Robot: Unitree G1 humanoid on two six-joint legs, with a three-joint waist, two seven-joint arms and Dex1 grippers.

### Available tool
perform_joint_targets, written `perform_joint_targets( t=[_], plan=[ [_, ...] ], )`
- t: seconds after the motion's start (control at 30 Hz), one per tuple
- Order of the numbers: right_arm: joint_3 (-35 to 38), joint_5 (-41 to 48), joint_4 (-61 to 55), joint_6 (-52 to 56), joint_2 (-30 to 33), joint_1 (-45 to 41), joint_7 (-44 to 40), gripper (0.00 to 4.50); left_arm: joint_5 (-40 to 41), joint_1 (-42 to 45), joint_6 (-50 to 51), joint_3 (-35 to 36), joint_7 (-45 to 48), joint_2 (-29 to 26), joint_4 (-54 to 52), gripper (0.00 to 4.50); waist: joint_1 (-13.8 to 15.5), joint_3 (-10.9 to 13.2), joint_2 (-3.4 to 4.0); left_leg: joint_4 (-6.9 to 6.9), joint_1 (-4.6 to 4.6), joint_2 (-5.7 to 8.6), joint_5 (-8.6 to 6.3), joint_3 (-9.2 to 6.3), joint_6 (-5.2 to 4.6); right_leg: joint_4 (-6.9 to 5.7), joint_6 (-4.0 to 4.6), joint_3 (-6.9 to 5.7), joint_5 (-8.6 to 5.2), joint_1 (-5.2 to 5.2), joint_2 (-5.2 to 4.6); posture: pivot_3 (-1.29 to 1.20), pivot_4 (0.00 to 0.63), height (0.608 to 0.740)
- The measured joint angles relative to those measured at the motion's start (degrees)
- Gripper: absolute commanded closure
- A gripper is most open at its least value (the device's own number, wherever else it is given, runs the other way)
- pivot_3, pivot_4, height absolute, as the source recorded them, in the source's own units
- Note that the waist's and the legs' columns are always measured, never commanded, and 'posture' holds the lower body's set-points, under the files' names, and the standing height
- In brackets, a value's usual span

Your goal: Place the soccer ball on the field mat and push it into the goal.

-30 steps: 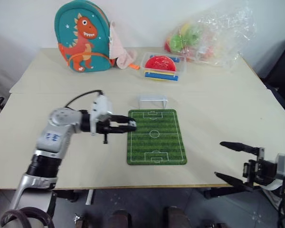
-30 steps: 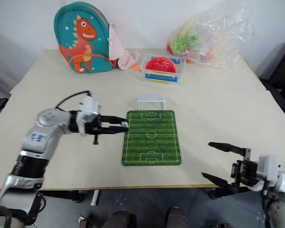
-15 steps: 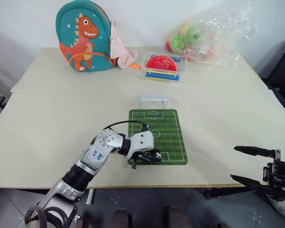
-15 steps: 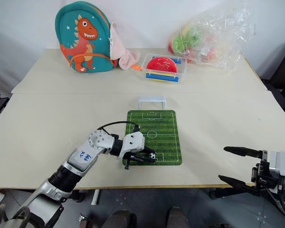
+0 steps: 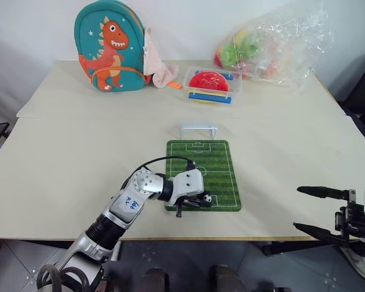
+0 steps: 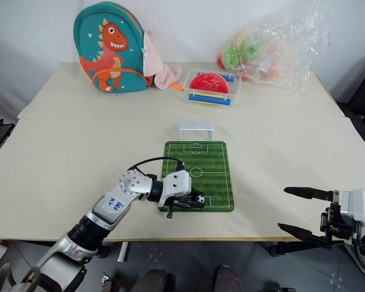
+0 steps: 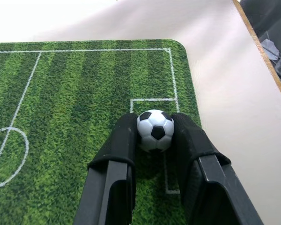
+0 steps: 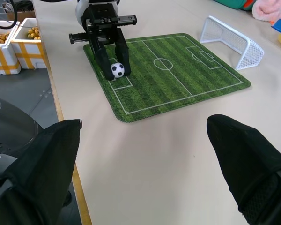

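The tiny black-and-white soccer ball (image 7: 155,130) rests on the green field mat (image 5: 213,164), at the edge of the near penalty box. My left gripper (image 5: 202,200) lies low over the mat's near left part, pointing right, with a black finger (image 7: 123,145) pressed against each side of the ball. The pale goal (image 5: 198,129) stands on the table just beyond the mat's far end. Over the table's near right part, my right gripper (image 5: 296,208) hangs open with nothing between its fingers.
At the back of the table are a teal dinosaur backpack (image 5: 105,45) with a pink cloth (image 5: 160,72), a clear box with a red disc inside (image 5: 210,85) and a clear bag of toys (image 5: 274,42). The table's front edge (image 5: 231,238) runs just below the mat.
My left arm swung from the mat's left edge near its far end down to its near end, carrying the ball, then stayed nearly still. The right gripper stays open over the table's near right part.
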State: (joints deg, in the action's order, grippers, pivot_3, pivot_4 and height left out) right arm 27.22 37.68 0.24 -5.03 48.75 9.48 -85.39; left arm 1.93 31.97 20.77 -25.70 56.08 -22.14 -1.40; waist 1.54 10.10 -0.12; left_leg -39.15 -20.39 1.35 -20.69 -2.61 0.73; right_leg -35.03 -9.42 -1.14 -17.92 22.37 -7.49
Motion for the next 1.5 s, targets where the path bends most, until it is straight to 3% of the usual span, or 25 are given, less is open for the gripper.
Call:
perform_joint_targets(
  t=[0.13, 0.53, 0.73, 0.87, 0.97, 1.07, 1.23, 1.3, 1.37, 1.5],
  plan=[
    [0.00, -0.06, -0.33, 0.13, -0.26, 0.06, 0.25, 0.00, 0.01, 0.00, -0.70, 0.07, 0.21, -0.04, 0.05, 1.54, 0.00, 0.00, 0.00, 0.00, 0.00, 0.00, 0.00, 0.00, 0.00, 0.00, 0.00, -0.01, 0.00, 0.00, 0.00, 0.00, 0.150, 0.740],
    [-0.01, -0.71, -0.50, 0.23, -1.84, 0.64, 1.13, 0.00, 1.37, 0.02, -4.76, 1.94, 1.56, 0.94, 0.22, 1.54, -0.02, 0.00, 0.00, 0.00, 0.00, 0.00, 0.00, 0.01, 0.00, 0.00, 0.00, 0.00, 0.00, 0.00, 0.00, 0.00, 0.150, 0.740],
    [-0.13, -0.92, -0.47, 0.26, -2.42, 0.64, 1.13, 0.00, 8.74, 1.19, -5.85, 8.36, 2.93, 3.62, 0.75, 1.54, -0.04, 0.00, 0.00, -0.02, 0.00, -0.01, 0.00, 0.01, 0.00, -0.01, 0.00, -0.02, 0.00, 0.00, 0.00, 0.00, 0.150, 0.740],
    [-0.13, 0.13, -0.56, 1.25, -3.69, -0.20, 1.68, 0.00, 17.56, -0.26, -5.99, 15.53, 11.12, -3.43, -0.42, 1.54, -0.96, -0.01, 0.03, 0.04, 0.05, -0.10, 0.01, -0.03, 0.03, -0.06, 0.02, 0.01, -0.01, 0.06, 0.04, 0.00, 0.150, 0.740],
    [0.05, 0.80, -0.71, 1.56, -3.90, -0.58, 1.66, 0.00, 19.99, -4.63, -9.05, 20.09, 16.95, -10.51, -0.35, 2.11, -1.42, -0.01, 0.10, 0.04, 0.07, -0.05, 0.01, -0.05, 0.02, -0.04, 0.02, 0.03, -0.01, 0.02, -0.02, 0.00, 0.150, 0.740],
    [0.25, 0.88, -0.71, 0.95, -3.77, -0.82, -0.11, 0.00, 20.75, -12.79, -11.55, 23.49, 20.35, -16.38, -0.86, 3.01, -1.46, -0.01, 0.10, 0.05, 0.07, -0.05, -0.01, -0.10, -0.01, -0.02, 0.03, 0.02, -0.01, 0.00, -0.05, 0.00, 0.150, 0.740],
    [0.38, 0.81, 0.84, -0.50, -3.64, -1.25, -1.62, 0.00, 22.62, -22.94, -11.32, 25.78, 19.67, -17.94, -7.74, 4.46, -0.19, 0.01, 0.09, 0.02, 0.05, -0.16, -0.01, -0.19, -0.06, 0.02, 0.03, 0.04, 0.02, -0.04, -0.20, 0.00, 0.150, 0.740],
    [0.36, 0.54, 2.70, -1.72, -3.55, -2.09, -1.88, 0.00, 22.99, -26.96, -10.45, 25.57, 15.79, -15.57, -13.16, 4.49, -0.14, -0.02, 0.14, 0.04, 0.10, -0.15, -0.05, -0.18, -0.13, 0.09, 0.01, 0.09, 0.03, -0.12, -0.25, 0.00, 0.150, 0.740],
    [0.17, -0.05, 5.10, -2.82, -3.57, -2.84, -2.04, 0.00, 21.56, -28.76, -9.59, 21.07, 10.63, -10.32, -16.43, 4.49, 0.14, -0.02, 0.17, 0.03, 0.11, -0.08, -0.07, -0.20, -0.18, 0.15, -0.03, 0.06, 0.06, -0.19, -0.28, 0.00, 0.150, 0.740],
    [-0.10, -0.33, 7.12, -4.75, -3.79, -3.74, -2.51, 0.00, 16.84, -25.52, -8.17, 14.16, 5.19, -6.29, -16.39, 4.49, 0.01, -0.02, 0.17, 0.02, 0.16, 0.03, -0.05, -0.15, -0.12, 0.13, -0.04, 0.03, 0.06, -0.21, -0.08, 0.00, 0.150, 0.740]
  ],
)
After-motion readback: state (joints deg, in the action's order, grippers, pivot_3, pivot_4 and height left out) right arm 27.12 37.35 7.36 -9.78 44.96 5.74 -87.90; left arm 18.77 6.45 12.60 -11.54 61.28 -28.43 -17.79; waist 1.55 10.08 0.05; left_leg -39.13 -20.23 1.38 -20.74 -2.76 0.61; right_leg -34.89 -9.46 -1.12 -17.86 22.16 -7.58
